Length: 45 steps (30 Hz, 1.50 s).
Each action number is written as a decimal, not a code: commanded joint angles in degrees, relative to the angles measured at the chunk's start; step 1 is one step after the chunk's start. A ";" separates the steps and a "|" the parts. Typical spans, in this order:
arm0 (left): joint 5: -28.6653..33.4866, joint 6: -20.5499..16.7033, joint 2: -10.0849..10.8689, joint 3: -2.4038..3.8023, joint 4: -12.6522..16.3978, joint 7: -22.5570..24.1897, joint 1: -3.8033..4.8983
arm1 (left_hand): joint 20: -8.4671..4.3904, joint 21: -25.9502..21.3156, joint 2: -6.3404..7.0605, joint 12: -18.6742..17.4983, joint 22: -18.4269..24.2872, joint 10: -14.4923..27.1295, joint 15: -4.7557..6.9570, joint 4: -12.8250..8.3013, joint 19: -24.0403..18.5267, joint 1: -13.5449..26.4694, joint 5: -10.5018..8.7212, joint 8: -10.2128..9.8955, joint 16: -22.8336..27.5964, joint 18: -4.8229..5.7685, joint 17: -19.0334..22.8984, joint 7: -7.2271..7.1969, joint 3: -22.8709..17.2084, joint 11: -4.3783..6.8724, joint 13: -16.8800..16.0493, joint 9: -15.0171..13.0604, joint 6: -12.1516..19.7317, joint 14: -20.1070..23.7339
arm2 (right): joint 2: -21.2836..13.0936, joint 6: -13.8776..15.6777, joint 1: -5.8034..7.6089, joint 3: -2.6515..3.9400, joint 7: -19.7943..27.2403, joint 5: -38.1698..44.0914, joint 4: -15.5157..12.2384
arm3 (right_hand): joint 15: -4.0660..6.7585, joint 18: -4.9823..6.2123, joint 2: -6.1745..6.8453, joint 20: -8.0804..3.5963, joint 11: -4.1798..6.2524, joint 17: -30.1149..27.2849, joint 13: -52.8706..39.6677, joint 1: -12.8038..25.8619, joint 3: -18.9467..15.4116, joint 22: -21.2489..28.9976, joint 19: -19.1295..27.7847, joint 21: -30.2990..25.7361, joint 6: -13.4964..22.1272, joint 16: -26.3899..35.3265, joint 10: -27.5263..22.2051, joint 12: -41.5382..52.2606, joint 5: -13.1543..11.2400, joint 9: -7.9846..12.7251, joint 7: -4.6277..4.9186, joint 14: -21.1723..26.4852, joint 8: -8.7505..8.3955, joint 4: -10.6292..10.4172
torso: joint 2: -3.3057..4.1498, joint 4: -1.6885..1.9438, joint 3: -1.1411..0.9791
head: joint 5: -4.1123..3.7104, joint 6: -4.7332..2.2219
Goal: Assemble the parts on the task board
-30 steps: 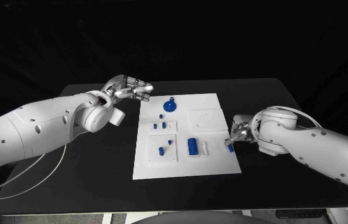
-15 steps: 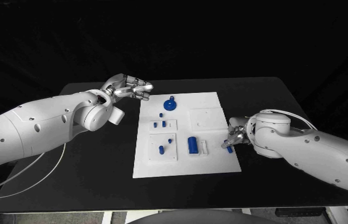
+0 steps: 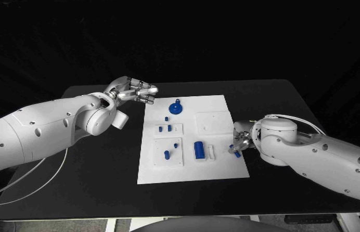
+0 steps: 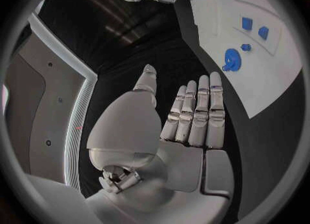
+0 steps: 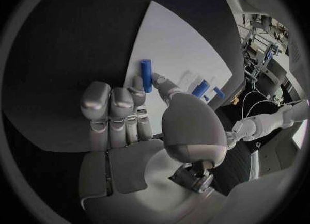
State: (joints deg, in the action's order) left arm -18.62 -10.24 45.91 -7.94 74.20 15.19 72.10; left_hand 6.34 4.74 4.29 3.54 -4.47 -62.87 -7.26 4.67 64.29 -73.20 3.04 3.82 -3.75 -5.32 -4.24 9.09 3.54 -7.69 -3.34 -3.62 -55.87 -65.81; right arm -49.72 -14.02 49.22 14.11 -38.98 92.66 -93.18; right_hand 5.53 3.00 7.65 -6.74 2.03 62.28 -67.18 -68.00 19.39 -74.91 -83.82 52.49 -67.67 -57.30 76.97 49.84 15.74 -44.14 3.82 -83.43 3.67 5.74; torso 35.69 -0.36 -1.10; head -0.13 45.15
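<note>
On the black table (image 3: 98, 185) your white board (image 3: 192, 174) sits in the middle, long side running away from the robot. At its right edge your right hand (image 3: 241, 141) pinches a small blue peg (image 3: 238, 153) between thumb and a finger; the right wrist view shows that peg (image 5: 146, 75) upright at the fingertips (image 5: 137, 83), over the border where board (image 5: 174, 48) meets table, other fingers side by side and only lightly bent. Whether the peg's low end touches the board you can't tell. Your left hand (image 3: 134, 92) hovers off the board's far left corner, holding nothing, fingers straight and close together with the thumb apart, as the left wrist view shows it (image 4: 187, 126). On the board: a blue gear (image 3: 176, 109) near the far edge, also seen from the left wrist (image 4: 230, 59); a small blue stud (image 3: 166, 120) just nearer than the gear; two short blue blocks (image 3: 165, 130) on a raised white tile at the left side; another white tile nearer the robot with two little blue pieces (image 3: 171, 151) on it; a blue cylinder (image 3: 198, 150) lying in the middle, just beside a small white bracket (image 3: 211, 153); a plain white square tile (image 3: 212, 123) on the right side, far half. Peg and cylinder are near each other, apart, bracket between them
</note>
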 commanded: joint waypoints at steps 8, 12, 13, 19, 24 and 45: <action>-0.44 0.84 0.00 0.03 0.16 -0.03 -0.01 | 0.28 -0.40 -0.42 0.09 0.10 -0.29 -0.17 -0.03 -0.07 -0.02 0.11 0.28 0.23 0.07 0.05 -0.09 0.19 -0.27 -0.04 0.01 -0.18 0.38 | -0.29 0.70 -1.35 -1.08 -2.69 -6.32 1.23 | -0.25 0.04 -3.17 0.22 -0.07 0.14 0.05 4.46 16.12 -7.05 -0.25 1.87 0.66 -0.21 -0.12 0.20 11.32 40.20 0.75 0.01 -0.06 9.94 | 0.02 0.03 -0.04 | 0.08 0.12; -0.48 0.85 0.04 0.03 0.16 -0.07 -0.01 | 0.28 -0.40 -0.42 0.09 0.10 -0.29 -0.17 -0.03 -0.07 -0.02 0.11 0.28 0.23 0.07 0.05 -0.09 0.19 -0.27 -0.04 0.01 -0.18 0.38 | -0.39 3.43 -1.35 -1.07 -2.55 -10.29 1.31 | -0.18 0.12 -2.94 0.16 0.00 0.12 0.10 4.92 16.86 -7.03 -0.08 2.31 0.44 -0.25 -0.09 0.21 13.43 40.20 0.68 0.04 -0.06 10.10 | 0.01 0.04 -0.04 | 0.16 0.11; -0.49 0.85 0.06 0.03 0.16 -0.08 -0.01 | 0.28 -0.40 -0.42 0.09 0.10 -0.29 -0.17 -0.03 -0.07 -0.02 0.11 0.28 0.23 0.07 0.05 -0.09 0.19 -0.27 -0.04 0.01 -0.18 0.38 | -0.42 4.17 -1.35 -1.06 -2.49 -11.36 1.30 | -0.17 0.13 -2.90 0.17 0.02 0.12 0.10 4.99 16.80 -7.03 -0.06 2.42 0.37 -0.26 -0.06 0.24 13.48 40.19 0.66 0.04 -0.06 10.08 | 0.02 0.03 -0.04 | 0.17 0.12; -0.57 0.92 0.06 0.02 0.15 -0.13 -0.01 | 0.28 -0.40 -0.42 0.09 0.10 -0.29 -0.17 -0.03 -0.07 -0.02 0.11 0.28 0.23 0.07 0.05 -0.09 0.19 -0.27 -0.04 0.01 -0.18 0.38 | -0.75 7.81 -1.34 -0.90 -2.16 -16.77 0.94 | -0.09 0.12 -2.90 0.11 0.13 0.03 0.34 5.03 15.30 -7.01 0.07 2.92 -0.08 -0.26 -0.03 0.02 13.78 40.17 0.51 0.04 -0.06 10.10 | -0.01 0.04 0.02 | 0.22 0.09; -0.65 1.07 0.09 0.02 0.15 -0.25 -0.01 | 0.28 -0.40 -0.42 0.09 0.10 -0.29 -0.17 -0.03 -0.07 -0.02 0.11 0.28 0.23 0.07 0.05 -0.09 0.19 -0.27 -0.04 0.01 -0.18 0.38 | -0.95 11.67 -1.34 -0.59 -1.62 -21.56 0.34 | -0.05 0.09 -2.89 0.08 0.21 0.03 0.34 4.96 13.74 -7.11 -0.06 3.47 -0.35 -0.32 0.09 0.09 13.94 40.11 0.39 0.01 -0.06 10.02 | -0.02 0.02 0.01 | 0.25 0.07; -0.83 1.24 0.11 0.00 0.22 -0.44 -0.01 | 0.29 -0.41 -0.55 0.09 0.10 -0.31 -0.17 -0.19 -0.10 -0.02 0.10 0.32 0.23 0.06 0.05 -0.10 0.25 -0.28 -0.04 0.00 -0.21 0.40 | -0.83 22.19 -1.33 0.53 0.94 -32.82 -2.20 | 0.06 0.10 -2.50 0.00 0.29 -0.83 1.28 4.82 12.07 -6.90 0.04 2.28 -0.68 0.78 -0.25 -1.20 14.81 40.12 0.28 0.12 -0.05 9.97 | 0.00 0.03 0.04 | 0.33 0.08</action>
State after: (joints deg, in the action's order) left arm -19.26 -9.77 46.07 -7.98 74.26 14.53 72.10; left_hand 6.34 4.52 4.29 3.54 -4.43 -62.86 -7.26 4.67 64.29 -73.21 3.04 3.82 -3.75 -5.32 -4.25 9.09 3.54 -7.69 -3.34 -3.62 -55.87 -65.81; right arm -50.65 6.71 47.93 14.63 -38.76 62.14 -95.33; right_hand 5.40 3.02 5.02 -6.74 2.16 61.44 -66.00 -62.93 31.65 -74.95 -83.82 54.93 -67.88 -56.63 76.70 48.79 30.74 -4.02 4.01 -83.06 3.43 15.59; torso 35.69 -0.33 -1.06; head 0.22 45.24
